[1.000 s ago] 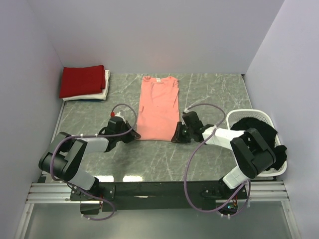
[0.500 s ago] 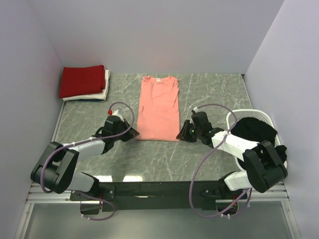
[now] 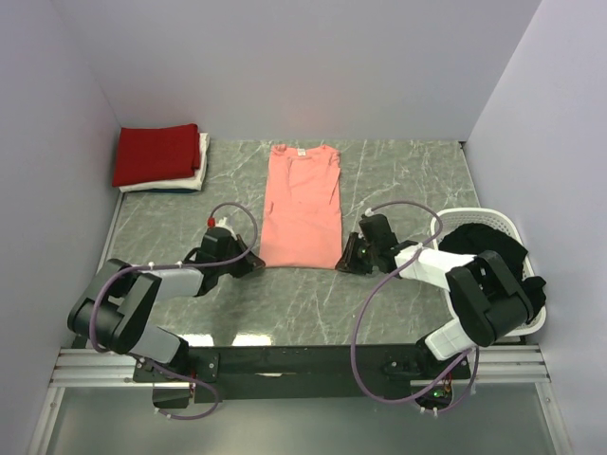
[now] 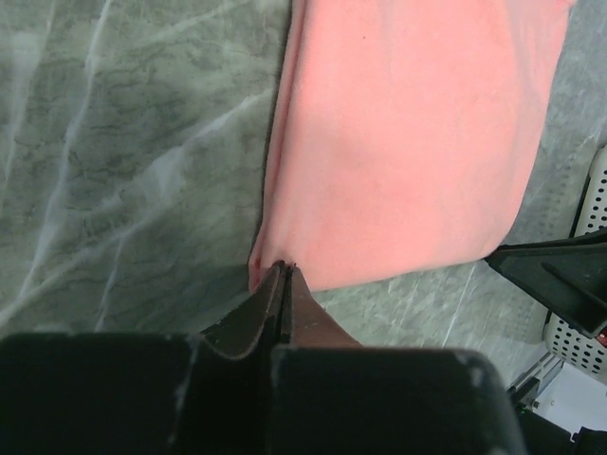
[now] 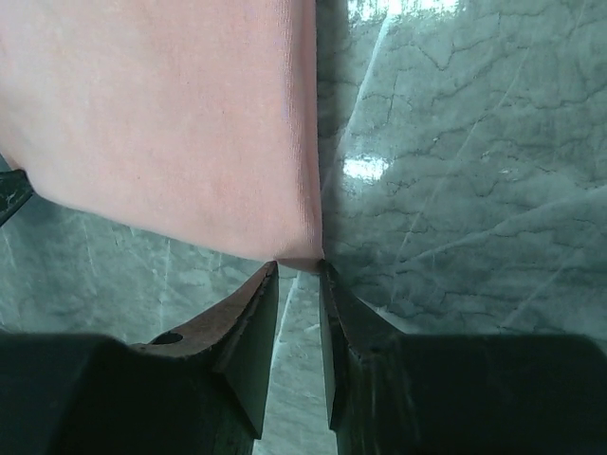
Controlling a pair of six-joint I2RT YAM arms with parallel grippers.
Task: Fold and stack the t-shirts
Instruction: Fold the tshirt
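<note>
Grey marble-patterned table point(image 3: 398, 180), nearest edge first: my left gripper point(image 4: 282, 273) sits with its jaws pressed flat together at the 7 o'clock corner of the salmon-pink t-shirt point(image 3: 302, 204). Whether a fold of hem is nipped between them I cannot tell. My right gripper point(image 5: 298, 270) stands at the 5 o'clock corner, jaws a narrow way apart and tips touching the hem, with bare table showing in the gap and nothing held. The shirt lies flat, folded to a long strip, collar toward 12 o'clock. At 4 o'clock of it, against the right wall, a white slatted basket point(image 3: 443, 232) holds a crumpled black t-shirt point(image 3: 488, 251). Far off at 10 o'clock, in the corner, a folded deep red t-shirt point(image 3: 156, 152) tops a folded white t-shirt point(image 3: 201, 169).
</note>
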